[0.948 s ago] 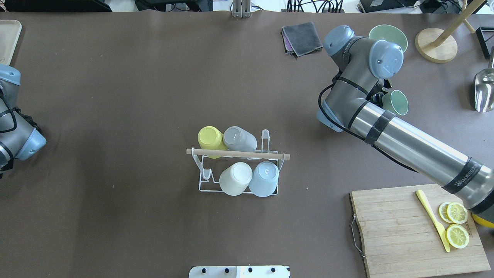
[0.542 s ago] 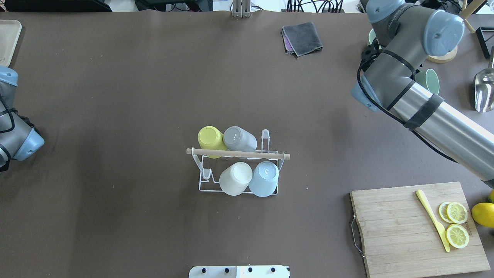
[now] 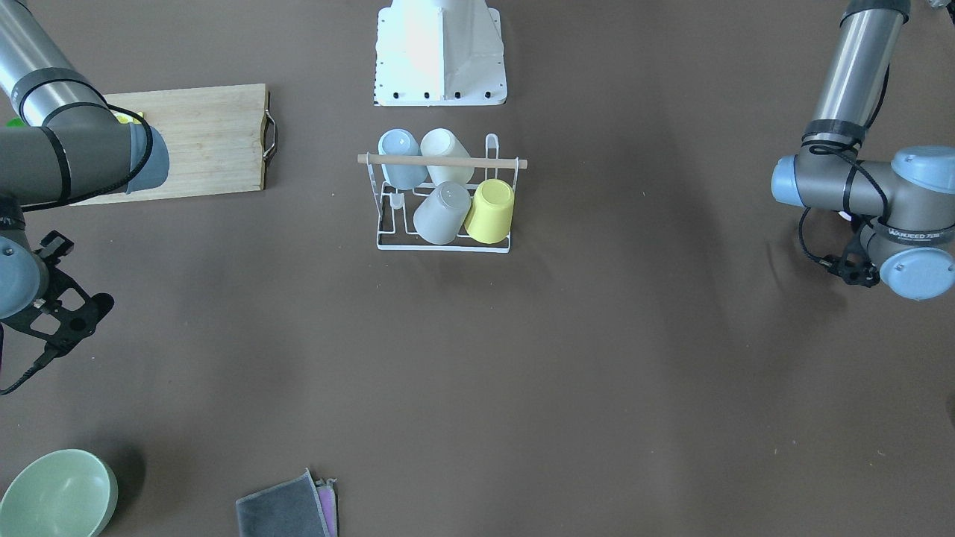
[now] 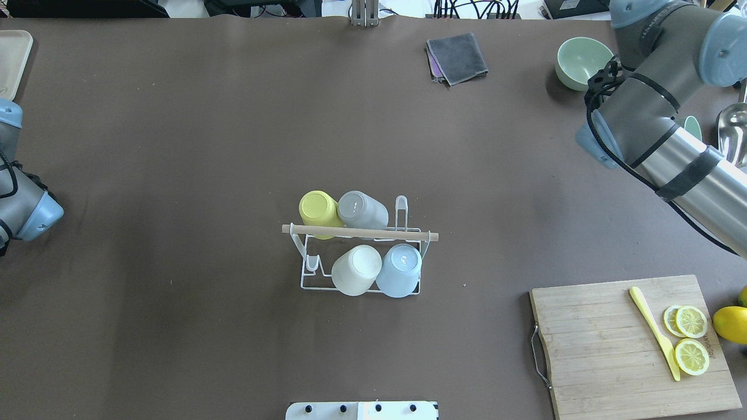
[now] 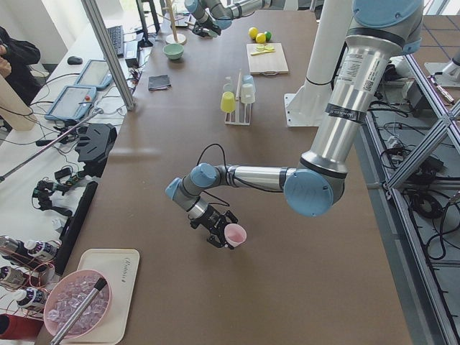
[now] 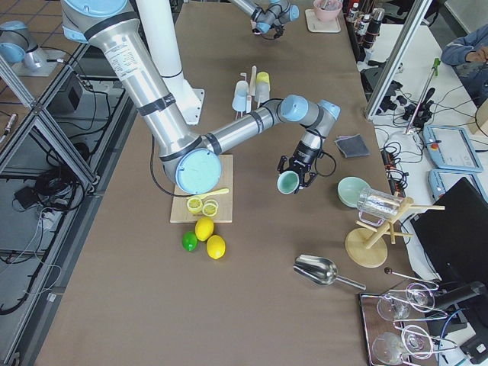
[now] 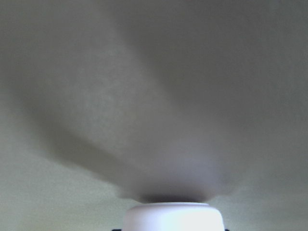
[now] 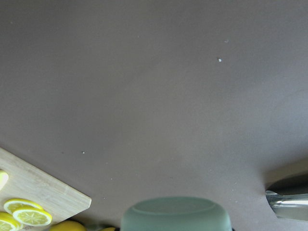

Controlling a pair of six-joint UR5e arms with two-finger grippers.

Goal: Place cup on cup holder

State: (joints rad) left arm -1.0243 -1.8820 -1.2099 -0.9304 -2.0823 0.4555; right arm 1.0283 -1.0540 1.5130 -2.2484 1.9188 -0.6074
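The cup holder (image 4: pixel 408 234) is a white wire rack with a wooden rod, at the table's middle; it also shows in the front-facing view (image 3: pixel 492 162). Several cups sit upside down on its pegs: yellow (image 4: pixel 317 207), grey, white and light blue. My right gripper (image 6: pixel 293 171) is shut on a green cup (image 6: pixel 288 182), held far right near the bowl; the cup peeks out behind the arm (image 4: pixel 693 126) and fills the right wrist view's bottom (image 8: pixel 175 214). My left gripper (image 5: pixel 224 237) is shut on a pink cup (image 5: pixel 235 234) above the table's left end; the cup also shows in the left wrist view (image 7: pixel 173 217).
A green bowl (image 4: pixel 583 61) and a folded grey cloth (image 4: pixel 458 57) lie at the far right. A wooden cutting board (image 4: pixel 613 350) with lemon slices and a yellow knife lies front right. A metal scoop (image 4: pixel 732 125) is at the right edge.
My right arm has swung to the far right with the green cup, uncovering the green bowl. My left arm has drawn slightly further left. The rack and its cups have not moved.
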